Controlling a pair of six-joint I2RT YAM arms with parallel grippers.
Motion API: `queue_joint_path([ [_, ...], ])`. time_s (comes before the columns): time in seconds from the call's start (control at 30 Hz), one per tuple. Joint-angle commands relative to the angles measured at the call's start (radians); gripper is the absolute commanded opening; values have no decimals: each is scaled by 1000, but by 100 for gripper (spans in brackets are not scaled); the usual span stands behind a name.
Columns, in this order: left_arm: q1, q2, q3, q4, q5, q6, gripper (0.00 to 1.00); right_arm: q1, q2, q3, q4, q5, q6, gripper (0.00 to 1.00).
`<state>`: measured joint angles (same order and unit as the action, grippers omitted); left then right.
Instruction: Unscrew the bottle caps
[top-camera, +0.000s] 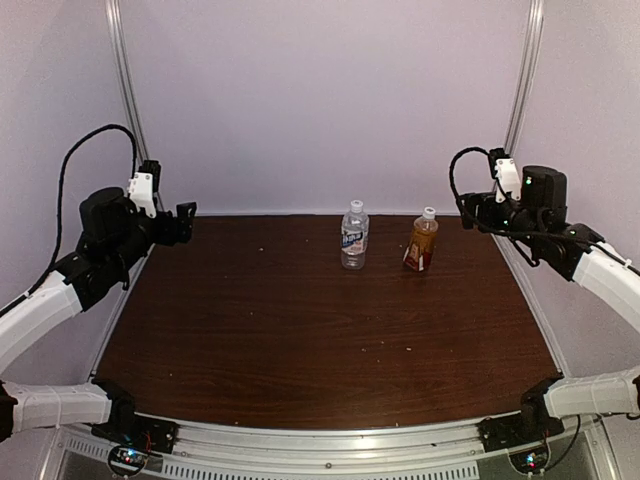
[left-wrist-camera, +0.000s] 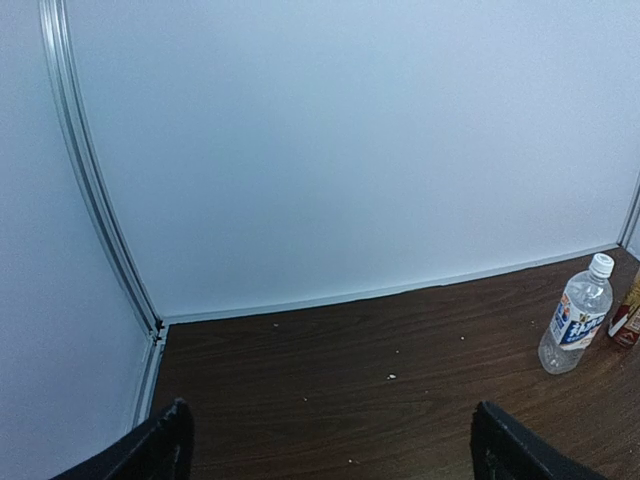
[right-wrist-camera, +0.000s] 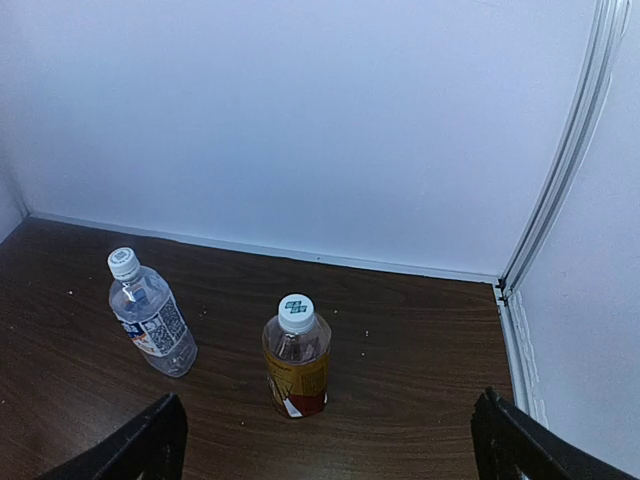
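Note:
The clear bottle (top-camera: 354, 238) with a white-blue label stands upright at the back middle of the table, its white cap (top-camera: 356, 206) on. The amber bottle (top-camera: 422, 244) with a red-white label stands just to its right, its white cap (top-camera: 429, 213) on. Both also show in the right wrist view, the clear bottle (right-wrist-camera: 152, 316) left of the amber bottle (right-wrist-camera: 297, 362). The clear bottle shows in the left wrist view (left-wrist-camera: 574, 320). My left gripper (top-camera: 186, 222) hangs open and empty at the far left. My right gripper (top-camera: 468, 212) hangs open and empty right of the amber bottle.
The dark wood table (top-camera: 300, 320) is walled in white at the back and sides. Metal frame rails (top-camera: 125, 80) run up both back corners. Small white crumbs (left-wrist-camera: 391, 377) lie on the wood. A metal rail (top-camera: 330, 440) runs along the near edge.

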<state>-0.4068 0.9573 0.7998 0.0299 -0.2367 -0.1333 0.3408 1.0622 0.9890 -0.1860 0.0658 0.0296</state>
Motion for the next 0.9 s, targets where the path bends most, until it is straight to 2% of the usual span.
queue_joint_path([
  [0.0, -6, -2, -10, 57, -10, -6, 98, 6, -15, -18, 33, 14, -5, 100],
  [0.47, -6, -2, -6, 43, -9, -5, 98, 6, 0, 23, -14, 48, 8, 100],
  [0.87, -6, 24, 26, -5, -9, -18, 98, 7, 69, 195, -202, 103, 9, 100],
])
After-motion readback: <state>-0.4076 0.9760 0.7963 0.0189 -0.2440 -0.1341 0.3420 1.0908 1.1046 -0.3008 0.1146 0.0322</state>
